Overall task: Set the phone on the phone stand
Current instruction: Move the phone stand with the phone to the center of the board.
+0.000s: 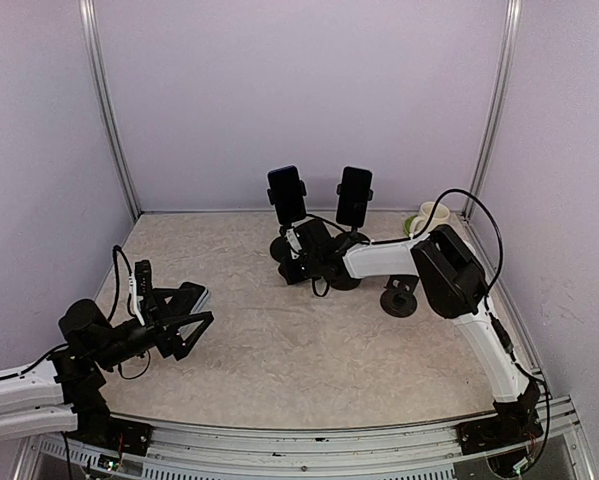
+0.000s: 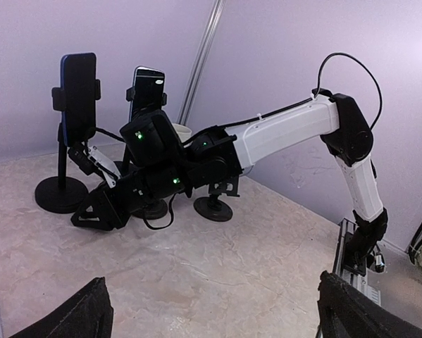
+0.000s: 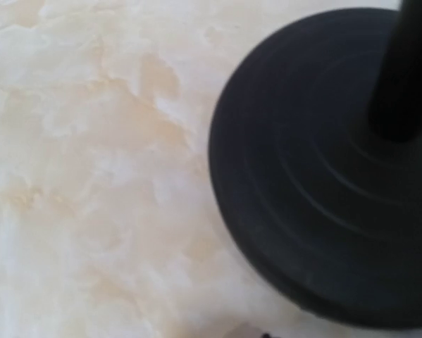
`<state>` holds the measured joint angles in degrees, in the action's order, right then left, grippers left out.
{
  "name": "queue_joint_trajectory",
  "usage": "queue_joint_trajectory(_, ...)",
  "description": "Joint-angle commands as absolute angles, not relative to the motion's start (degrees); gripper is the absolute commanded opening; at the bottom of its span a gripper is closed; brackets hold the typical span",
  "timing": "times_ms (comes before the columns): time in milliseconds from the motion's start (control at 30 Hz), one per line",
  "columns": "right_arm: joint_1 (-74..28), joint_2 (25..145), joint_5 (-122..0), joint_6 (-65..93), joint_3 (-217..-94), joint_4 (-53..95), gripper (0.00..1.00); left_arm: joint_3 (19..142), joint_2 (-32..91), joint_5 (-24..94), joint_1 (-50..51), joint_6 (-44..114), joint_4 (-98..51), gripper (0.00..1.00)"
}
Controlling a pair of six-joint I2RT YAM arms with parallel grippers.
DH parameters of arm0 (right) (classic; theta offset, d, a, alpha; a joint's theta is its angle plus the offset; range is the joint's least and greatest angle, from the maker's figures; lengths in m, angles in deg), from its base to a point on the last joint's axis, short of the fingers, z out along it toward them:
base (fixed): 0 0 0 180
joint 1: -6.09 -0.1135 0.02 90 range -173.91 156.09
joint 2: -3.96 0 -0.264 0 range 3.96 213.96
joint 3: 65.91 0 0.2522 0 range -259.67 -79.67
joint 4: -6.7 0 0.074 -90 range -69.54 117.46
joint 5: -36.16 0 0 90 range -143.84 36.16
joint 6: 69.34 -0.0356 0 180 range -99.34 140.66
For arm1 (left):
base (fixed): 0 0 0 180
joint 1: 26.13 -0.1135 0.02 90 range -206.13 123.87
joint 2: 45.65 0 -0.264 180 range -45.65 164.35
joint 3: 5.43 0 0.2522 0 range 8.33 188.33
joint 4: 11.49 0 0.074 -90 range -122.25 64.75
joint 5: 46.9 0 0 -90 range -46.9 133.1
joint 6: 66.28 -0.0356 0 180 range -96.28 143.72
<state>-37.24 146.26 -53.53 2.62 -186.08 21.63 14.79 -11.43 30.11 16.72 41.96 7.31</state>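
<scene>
Two dark phones stand upright in stands at the back: one on the left (image 1: pixel 286 194) (image 2: pixel 78 95), one on the right (image 1: pixel 354 196) (image 2: pixel 146 88). A third, short phone stand (image 1: pixel 399 298) (image 2: pixel 213 206) holds nothing. My right gripper (image 1: pixel 287 268) (image 2: pixel 94 208) lies low on the table by the left stand's round base (image 3: pixel 323 176). Its fingers do not show in its wrist view, and how they stand is unclear. My left gripper (image 1: pixel 204 305) (image 2: pixel 211 310) hovers open and empty at the near left. A flat pale-edged thing (image 1: pixel 195 294) lies by its far finger; what it is I cannot tell.
A white cup and a green one (image 1: pixel 426 218) sit at the back right corner. The right arm (image 1: pixel 379 258) stretches across the back of the table in front of the stands. Lilac walls with metal posts (image 1: pixel 109 110) close in three sides.
</scene>
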Motion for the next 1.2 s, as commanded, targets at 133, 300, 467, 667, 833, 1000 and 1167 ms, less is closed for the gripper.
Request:
queue_joint_trajectory(133,-37.1,150.6,-56.5,4.8,-189.0,26.9,0.32,14.6,-11.5,30.8,17.0,42.5,8.6,0.99)
queue_joint_trajectory(300,-37.1,150.9,-57.3,5.7,-189.9,27.4,0.32,14.5,-11.2,30.7,17.0,42.5,8.9,0.99)
queue_joint_trajectory(467,-37.8,148.5,-56.8,6.5,-187.4,26.5,0.32,14.1,-11.2,30.8,17.0,42.7,9.5,0.99)
queue_joint_trajectory(667,-39.3,143.5,-55.6,7.2,-181.8,24.2,0.32,13.6,-10.9,31.0,17.0,43.0,10.1,0.99)
queue_joint_trajectory(833,-40.8,139.5,-55.3,8.1,-178.1,23.6,0.32,13.4,-10.7,31.0,17.0,43.2,10.5,0.99)
queue_joint_trajectory(1000,-41.9,136.4,-55.9,8.4,-175.2,23.6,0.34,13.4,-10.7,30.8,17.0,43.3,10.8,0.99)
queue_joint_trajectory(1167,-43.1,131.7,-56.2,9.1,-171.1,23.1,0.37,13.5,-11.0,30.6,17.0,43.4,10.4,0.99)
